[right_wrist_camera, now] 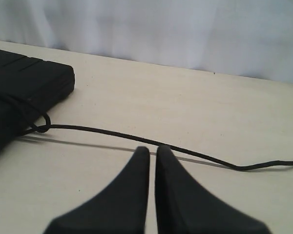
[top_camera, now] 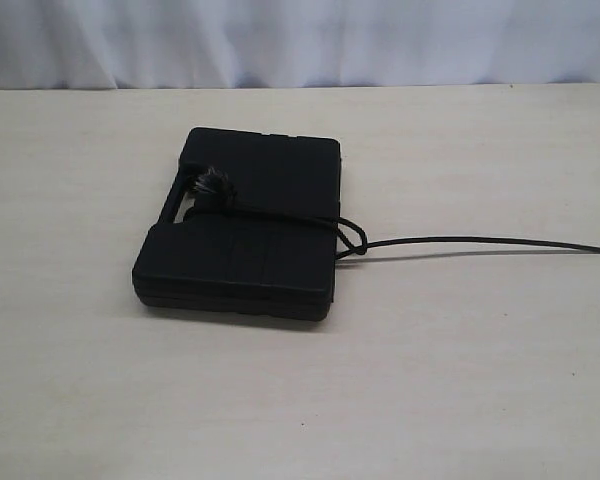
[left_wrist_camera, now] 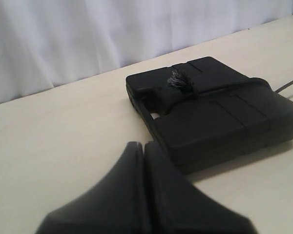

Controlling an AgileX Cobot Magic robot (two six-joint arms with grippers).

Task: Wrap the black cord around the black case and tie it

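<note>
Left gripper [left_wrist_camera: 142,145]: jaws pressed together, empty, held well above the table, black case [left_wrist_camera: 215,112] just ahead of tips. Right gripper [right_wrist_camera: 153,148]: jaws together, empty, black cord [right_wrist_camera: 88,128] lying well beyond and below tips.

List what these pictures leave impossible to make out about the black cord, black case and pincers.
Far end of the black cord: cut off by the right edge of the exterior view and by a frame edge in the right wrist view.
Any cord beneath the black case: hidden by the case in every view.
The knot at the case's edge: too small and dark to read.
The left pincer and right pincer: outside the exterior view, blurred in wrist views.
</note>
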